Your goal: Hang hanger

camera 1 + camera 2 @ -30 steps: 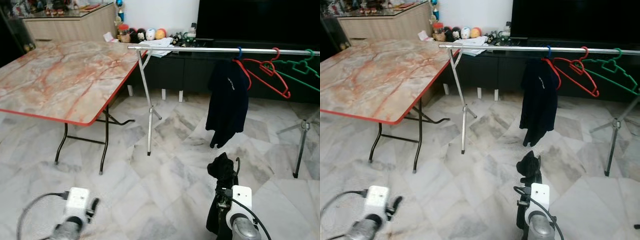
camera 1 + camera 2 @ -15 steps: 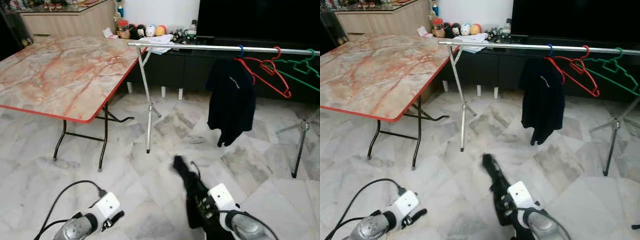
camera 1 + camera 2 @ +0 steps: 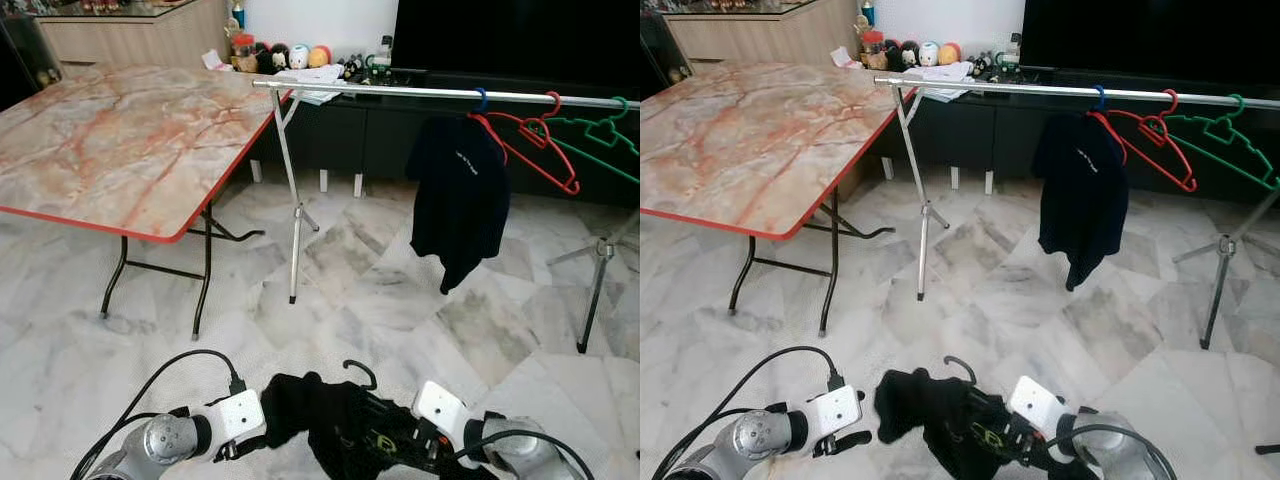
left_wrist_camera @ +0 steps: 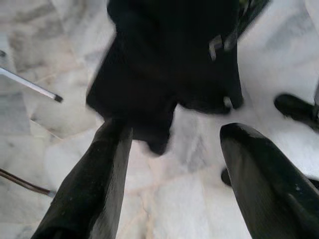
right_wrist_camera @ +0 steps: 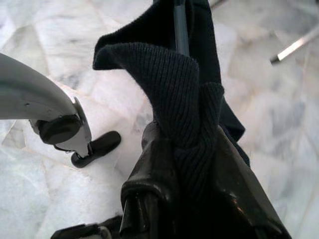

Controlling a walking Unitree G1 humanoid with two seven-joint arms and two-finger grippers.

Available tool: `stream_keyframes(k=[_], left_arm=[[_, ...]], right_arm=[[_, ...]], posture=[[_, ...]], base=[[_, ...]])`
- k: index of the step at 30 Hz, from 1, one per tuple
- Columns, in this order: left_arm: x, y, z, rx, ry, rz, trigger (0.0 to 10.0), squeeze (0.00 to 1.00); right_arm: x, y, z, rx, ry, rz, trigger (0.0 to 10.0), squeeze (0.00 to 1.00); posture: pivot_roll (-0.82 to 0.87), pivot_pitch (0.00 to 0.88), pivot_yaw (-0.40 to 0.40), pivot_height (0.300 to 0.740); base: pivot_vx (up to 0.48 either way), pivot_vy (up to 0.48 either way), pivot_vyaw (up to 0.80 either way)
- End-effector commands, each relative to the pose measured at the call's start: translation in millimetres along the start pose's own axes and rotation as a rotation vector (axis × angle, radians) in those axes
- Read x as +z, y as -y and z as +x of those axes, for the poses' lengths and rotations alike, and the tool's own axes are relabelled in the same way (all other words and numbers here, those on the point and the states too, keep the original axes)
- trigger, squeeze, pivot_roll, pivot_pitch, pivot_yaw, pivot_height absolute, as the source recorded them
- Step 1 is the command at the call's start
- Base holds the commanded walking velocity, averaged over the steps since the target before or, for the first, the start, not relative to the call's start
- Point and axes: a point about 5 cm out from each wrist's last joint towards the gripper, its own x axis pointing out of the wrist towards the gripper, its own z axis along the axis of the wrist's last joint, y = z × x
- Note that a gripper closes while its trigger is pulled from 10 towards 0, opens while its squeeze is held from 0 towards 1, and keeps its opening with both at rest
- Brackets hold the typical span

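A black garment (image 3: 320, 425) on a hanger, its dark hook (image 3: 358, 372) sticking up, lies low across the front above the marble floor. My right gripper (image 5: 187, 144) is shut on the garment's knit collar, by the hanger stem (image 5: 179, 25). Just left of the garment, my left gripper (image 4: 177, 130) is open, its fingers (image 4: 107, 164) pointing at the cloth without touching it. Farther ahead runs the silver rail (image 3: 400, 92), carrying a dark shirt (image 3: 460, 195) on a blue hanger, a red hanger (image 3: 535, 140) and a green hanger (image 3: 600, 135).
A marble-top folding table (image 3: 120, 140) with a red edge stands at the left. The rail's left support leg (image 3: 292, 250) and right tripod leg (image 3: 590, 300) stand on the floor. Behind the rail are a dark TV cabinet (image 3: 340, 140) and small toys (image 3: 285, 58).
My right arm swung the garment from upright down and leftward, so it now lies across the front. My left gripper moved right, close to the garment.
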Motion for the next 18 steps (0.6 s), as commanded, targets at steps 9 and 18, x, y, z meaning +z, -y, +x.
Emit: stream_keyframes(k=[9,18], left_arm=[[30.3,-15.0,10.0,-0.022,0.112,0.006,10.0,1.00],[16.8,-11.4,7.2,-0.072,0.002,0.080,10.0,0.00]], right_arm=[[23.9,-10.1,13.0,0.098,0.083,-0.089,10.0,0.00],[27.3,-4.2,4.0,0.085,0.088,-0.113,10.0,0.00]], posture=[[0.06,0.111,0.052,0.740],[0.05,0.115,0.056,0.740]], base=[[0.000,0.000,0.00],[0.000,0.000,0.00]])
